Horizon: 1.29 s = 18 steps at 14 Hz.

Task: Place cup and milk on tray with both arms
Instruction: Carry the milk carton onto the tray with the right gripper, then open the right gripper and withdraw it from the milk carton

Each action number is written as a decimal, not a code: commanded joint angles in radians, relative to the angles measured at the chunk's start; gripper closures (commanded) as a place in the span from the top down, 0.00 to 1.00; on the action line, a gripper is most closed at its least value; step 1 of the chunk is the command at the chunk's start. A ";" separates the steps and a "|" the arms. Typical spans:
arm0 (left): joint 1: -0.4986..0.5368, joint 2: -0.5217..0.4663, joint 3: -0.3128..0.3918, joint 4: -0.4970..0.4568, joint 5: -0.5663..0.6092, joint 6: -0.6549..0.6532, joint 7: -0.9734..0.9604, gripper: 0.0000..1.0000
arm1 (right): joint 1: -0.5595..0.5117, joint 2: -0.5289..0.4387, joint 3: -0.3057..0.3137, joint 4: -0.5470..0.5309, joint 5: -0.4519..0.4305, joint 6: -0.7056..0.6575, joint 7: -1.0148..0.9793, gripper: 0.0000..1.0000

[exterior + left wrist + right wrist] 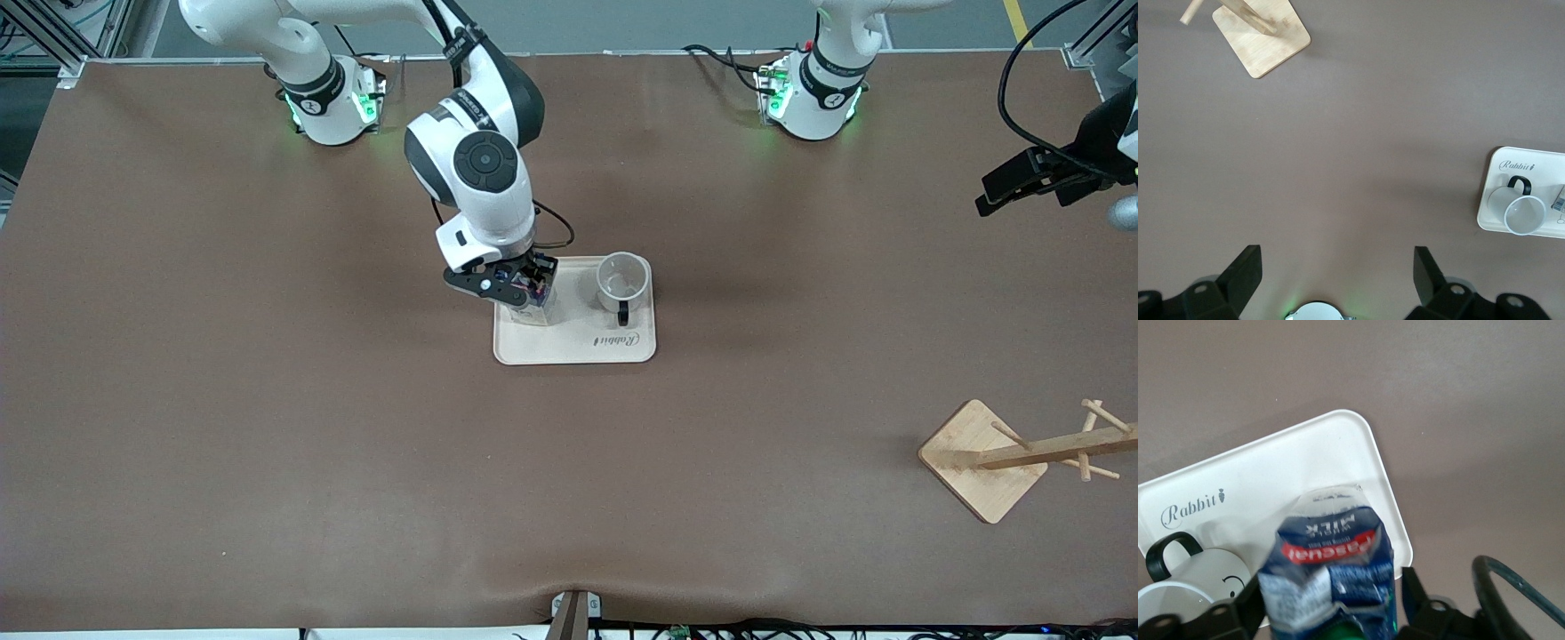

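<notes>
1. Brown covering lies over the whole counter point(267, 427), and the cream tray point(578, 347) sits near its middle, in front of the two arm bases.
2. On the tray, the white cup point(621, 280) stands upright at the end toward the left arm, its black handle turned toward the front camera and its smiley face showing in the right wrist view.
3. The milk point(536, 307), a dark-blue carton with a red label, stands on the tray at the end toward the right arm, just beside the cup but apart from it.
4. The right tool point(516, 286) is down over the milk, one finger on each side of the carton's upper part; the right wrist view shows small gaps between the fingers point(1421, 610) and the carton, so the jaws look parted rather than clamped.
5. The left tool point(1022, 187) hangs in the air over the bare counter at the left arm's end, waiting, with its fingers point(1245, 273) spread wide and nothing between them.
6. A wooden stand point(982, 462) with pegs rests on its square base at the left arm's end of the counter, nearer to the front camera than the tray and well apart from it.
</notes>
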 commanded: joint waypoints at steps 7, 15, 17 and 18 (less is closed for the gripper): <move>0.011 -0.034 -0.050 -0.033 0.069 0.006 -0.013 1.00 | 0.008 -0.003 -0.008 0.071 -0.010 -0.030 0.014 1.00; 0.060 -0.032 -0.046 -0.035 -0.003 0.021 0.005 1.00 | -0.103 -0.005 -0.013 0.407 -0.013 -0.631 -0.104 1.00; 0.060 -0.032 -0.046 -0.033 -0.003 0.020 0.005 1.00 | -0.118 -0.023 -0.011 0.444 -0.016 -0.699 -0.118 1.00; 0.059 -0.032 -0.046 -0.033 -0.003 0.020 0.005 1.00 | -0.121 -0.040 -0.007 0.442 -0.001 -0.710 -0.162 1.00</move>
